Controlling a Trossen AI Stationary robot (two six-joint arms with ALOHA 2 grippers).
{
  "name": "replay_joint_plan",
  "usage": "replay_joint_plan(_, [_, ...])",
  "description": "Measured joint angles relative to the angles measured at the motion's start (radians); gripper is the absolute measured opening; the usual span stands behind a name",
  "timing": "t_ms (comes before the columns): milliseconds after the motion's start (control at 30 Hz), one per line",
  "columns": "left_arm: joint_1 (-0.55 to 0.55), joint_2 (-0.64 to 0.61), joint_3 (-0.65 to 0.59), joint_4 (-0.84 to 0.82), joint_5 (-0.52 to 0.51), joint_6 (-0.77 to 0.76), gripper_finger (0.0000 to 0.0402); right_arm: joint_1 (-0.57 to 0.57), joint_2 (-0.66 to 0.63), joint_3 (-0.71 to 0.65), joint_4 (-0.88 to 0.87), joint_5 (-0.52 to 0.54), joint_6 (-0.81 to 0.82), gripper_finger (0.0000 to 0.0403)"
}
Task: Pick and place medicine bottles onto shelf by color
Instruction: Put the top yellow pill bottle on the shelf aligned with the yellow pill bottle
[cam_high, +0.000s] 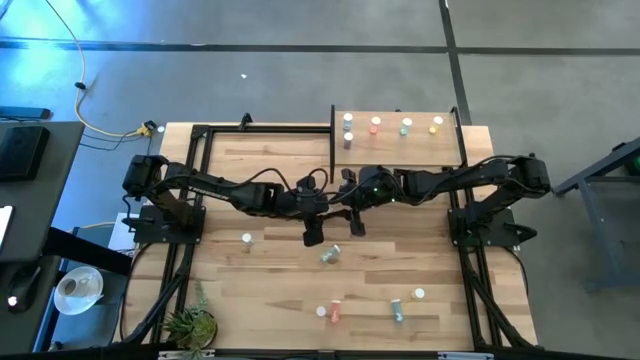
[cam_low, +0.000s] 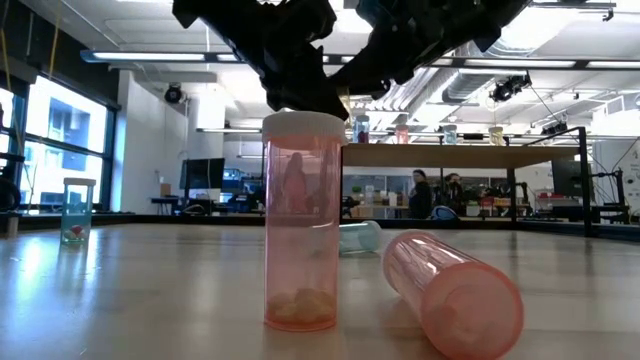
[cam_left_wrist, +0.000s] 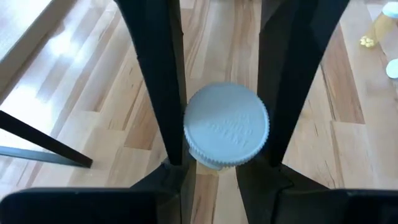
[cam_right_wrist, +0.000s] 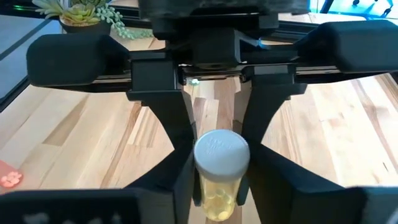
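My right gripper (cam_right_wrist: 216, 186) is clamped on a small clear-yellow bottle (cam_right_wrist: 219, 177), white cap toward the wrist camera, pale tablets visible at its base; my left gripper (cam_left_wrist: 225, 163) likewise pinches the same bottle. From above, both arms reach inward from the table's side edges, the left gripper (cam_high: 314, 232) and right gripper (cam_high: 352, 222) close together at table centre. Just beyond them, toward five o'clock, a bottle lies on the tabletop (cam_high: 330, 255); a white-capped one (cam_high: 247, 239) stands toward nine o'clock. Near the six o'clock edge I see a pink bottle (cam_high: 334, 312), a teal one lying down (cam_high: 397, 311) and another capped one (cam_high: 419, 294). The shelf (cam_high: 400, 147) sits at one o'clock, with bottles along its far edge: two blue-grey (cam_high: 348, 120), one pink (cam_high: 375, 124), one green (cam_high: 406, 125), one yellow (cam_high: 437, 124).
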Motion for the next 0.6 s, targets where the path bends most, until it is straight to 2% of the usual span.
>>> replay_joint_plan(167, [0.000,0.000,0.000,0.002,0.000,0.012,0.0096,0.000,0.000,0.000,-0.004,0.000,-0.005,0.0102])
replay_joint_plan(600, [0.000,0.000,0.000,0.001,-0.006,0.019,0.0135,0.000,-0.001,0.000,-0.012,0.011,-0.007,0.0109])
